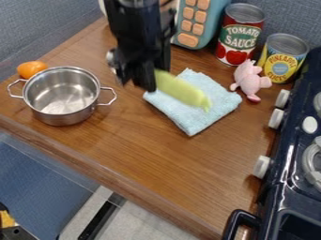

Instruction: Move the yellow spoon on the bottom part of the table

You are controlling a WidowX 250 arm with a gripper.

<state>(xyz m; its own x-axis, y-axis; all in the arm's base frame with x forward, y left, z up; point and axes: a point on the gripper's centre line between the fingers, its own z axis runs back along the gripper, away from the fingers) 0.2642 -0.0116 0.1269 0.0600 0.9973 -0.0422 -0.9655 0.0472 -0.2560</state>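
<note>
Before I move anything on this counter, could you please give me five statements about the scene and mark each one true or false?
1. The gripper holds a yellow-green thing. True.
2. The pot has a lid on. False: it is open at the top.
3. The cloth lies on the counter. True.
4. The orange thing is inside the pot. False: it is beside the pot.
5. The pink toy is closer to the cans than to the pot. True.

Open counter [169, 164] runs between the pot [61, 96] and the stove [289, 159], while cans [239, 35] block the back.
</note>
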